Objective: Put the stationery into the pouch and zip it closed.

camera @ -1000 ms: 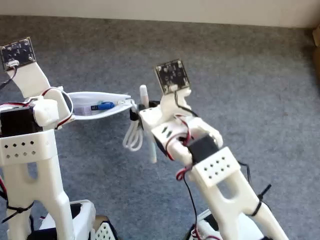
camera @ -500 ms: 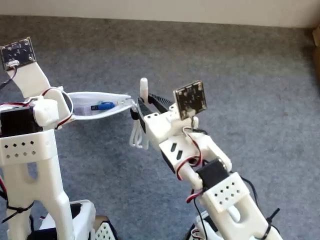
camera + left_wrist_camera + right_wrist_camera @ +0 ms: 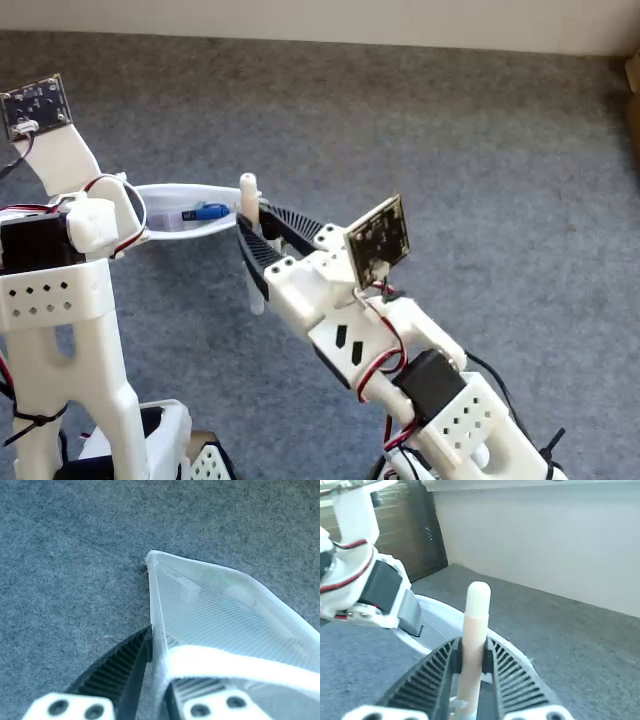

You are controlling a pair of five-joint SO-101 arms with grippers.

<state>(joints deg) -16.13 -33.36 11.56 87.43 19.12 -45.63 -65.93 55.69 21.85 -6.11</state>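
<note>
A translucent white mesh pouch (image 3: 195, 215) hangs above the grey carpet with its mouth open, and a blue item (image 3: 210, 212) lies inside it. My left gripper (image 3: 158, 649) is shut on the pouch's edge (image 3: 155, 610). My right gripper (image 3: 250, 224) is shut on a white pen (image 3: 248, 192), held upright right at the pouch's open end. In the right wrist view the pen (image 3: 475, 605) stands between the black jaws of my right gripper (image 3: 472, 645), with the pouch rim (image 3: 442, 614) just beyond it and the left arm (image 3: 367, 580) behind that.
Grey carpet (image 3: 480, 150) covers the floor around both arms. A pale wall runs along the far edge (image 3: 320, 18). Brown furniture shows at the right edge (image 3: 633, 90), and a dark wooden cabinet (image 3: 420, 530) stands behind the left arm.
My right arm has risen with the white pen, which is still near the pouch's open end. The left arm and the pouch have stayed put.
</note>
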